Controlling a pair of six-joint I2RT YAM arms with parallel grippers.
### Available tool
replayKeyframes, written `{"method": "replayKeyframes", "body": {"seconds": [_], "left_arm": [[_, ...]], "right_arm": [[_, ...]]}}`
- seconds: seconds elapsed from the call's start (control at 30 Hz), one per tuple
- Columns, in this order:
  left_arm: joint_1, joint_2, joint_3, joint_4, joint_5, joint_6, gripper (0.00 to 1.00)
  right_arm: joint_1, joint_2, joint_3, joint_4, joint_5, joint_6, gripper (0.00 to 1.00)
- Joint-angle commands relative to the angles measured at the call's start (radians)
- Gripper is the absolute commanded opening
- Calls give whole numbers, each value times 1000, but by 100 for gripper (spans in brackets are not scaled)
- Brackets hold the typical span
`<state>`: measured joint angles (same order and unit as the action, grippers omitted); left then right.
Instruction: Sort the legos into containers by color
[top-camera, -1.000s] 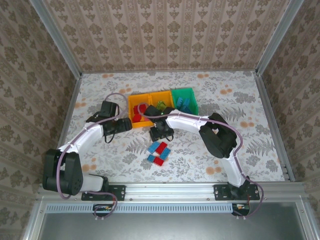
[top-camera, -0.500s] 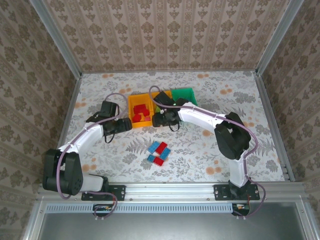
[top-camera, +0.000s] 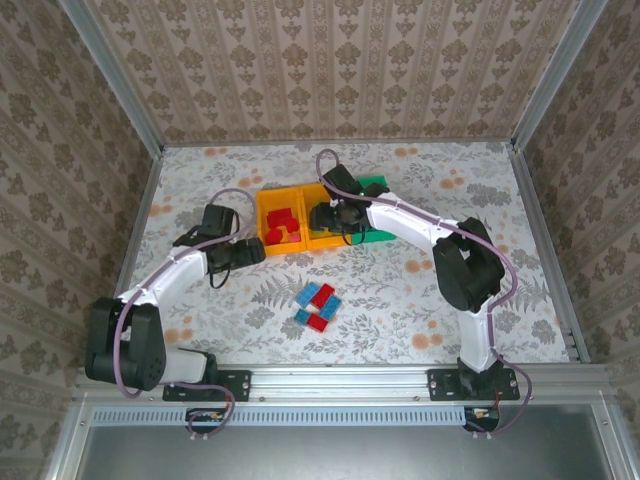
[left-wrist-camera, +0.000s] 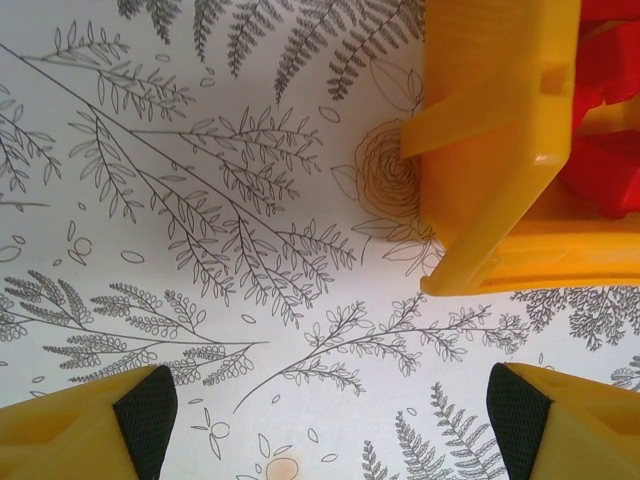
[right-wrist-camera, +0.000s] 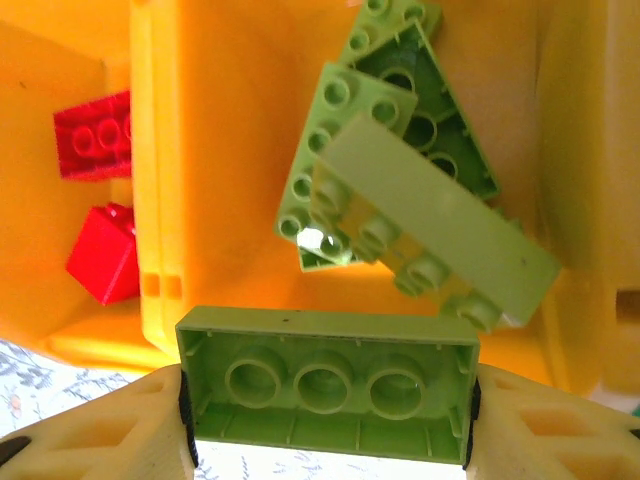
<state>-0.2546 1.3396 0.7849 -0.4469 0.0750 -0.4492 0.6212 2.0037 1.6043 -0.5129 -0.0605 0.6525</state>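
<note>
floral table (top-camera: 420, 290), papered walls (top-camera: 330, 70) all round. right gripper (right-wrist-camera: 328, 425) is clamped on a lime brick (right-wrist-camera: 325, 385), hollow underside facing the wrist camera, hanging over the near edge of the middle bin (right-wrist-camera: 230, 150), orange, where more lime bricks (right-wrist-camera: 400, 200) lie in a heap. red bricks (top-camera: 282, 225) sit in the left bin (top-camera: 262, 236), also orange. the green bin (top-camera: 375, 184) peeks out behind the right arm (top-camera: 420, 225). left gripper (left-wrist-camera: 328, 420) hovers with jaws wide, nothing between them, just beside the left bin's corner. loose bricks (top-camera: 317, 305), red and blue, cluster on the table nearer the bases.
</note>
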Motion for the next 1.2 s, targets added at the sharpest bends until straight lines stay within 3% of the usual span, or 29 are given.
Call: {"method": "replayKeyframes", "body": {"seconds": [0.0, 0.6, 0.93, 1.17], "left_arm": [[-5, -30, -22, 5, 11, -16, 85], [-8, -27, -37, 14, 6, -28, 85], [-20, -30, -35, 9, 0, -25, 85], [-41, -21, -39, 13, -8, -29, 85]], "right_arm": [[-9, 20, 34, 23, -5, 38, 54], [-60, 135, 198, 9, -21, 65, 58], [-63, 106, 186, 26, -35, 59, 78], [-61, 23, 115, 28, -10, 45, 80]]}}
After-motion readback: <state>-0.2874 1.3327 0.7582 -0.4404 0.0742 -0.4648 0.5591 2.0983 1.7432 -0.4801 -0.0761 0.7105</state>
